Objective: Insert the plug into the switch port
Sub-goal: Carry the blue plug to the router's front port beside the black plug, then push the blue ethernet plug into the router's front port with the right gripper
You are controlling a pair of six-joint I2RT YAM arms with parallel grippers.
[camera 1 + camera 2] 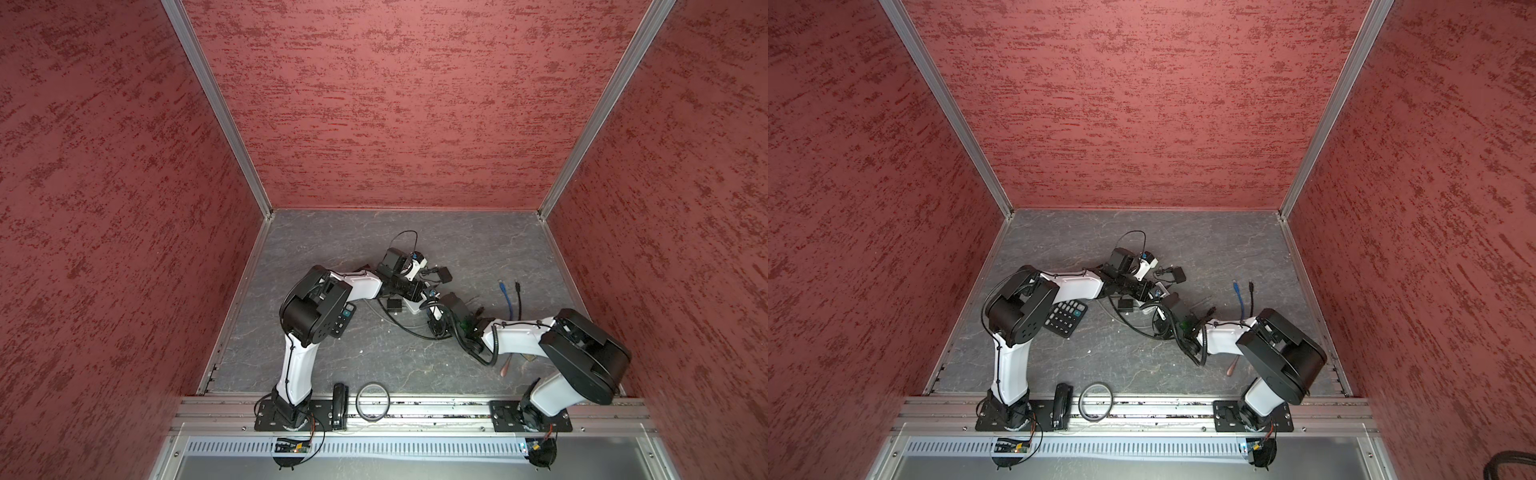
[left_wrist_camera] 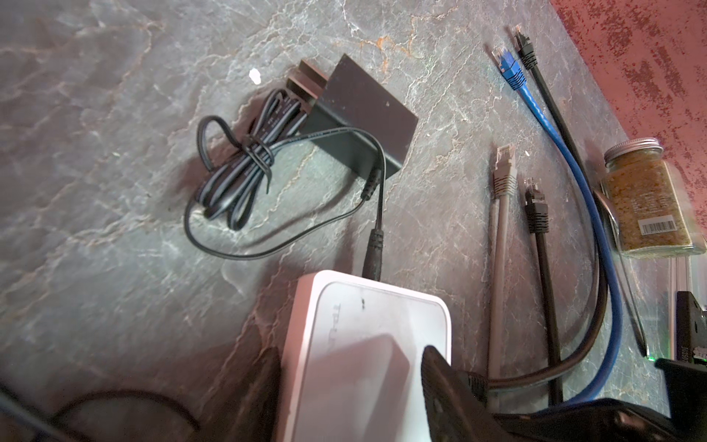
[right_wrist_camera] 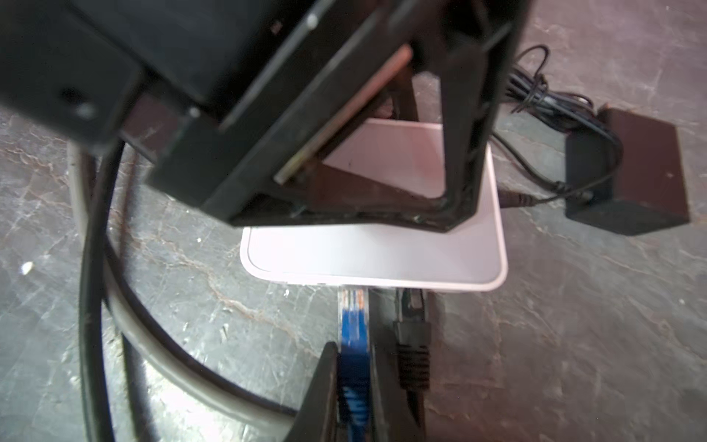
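Right wrist view: the right gripper point(image 3: 354, 386) was clenched on the blue plug point(image 3: 354, 333). The plug stuck out ahead of the fingertips, its clear tip at the near edge of the white switch point(image 3: 375, 252), just beside a black plug point(image 3: 412, 336) at the same edge. Whether it had entered a port could not be told. In the left wrist view, the left gripper point(image 2: 350, 382) was part open over the switch.

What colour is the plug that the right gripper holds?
The plug is blue with a clear tip, clearest in the right wrist view.
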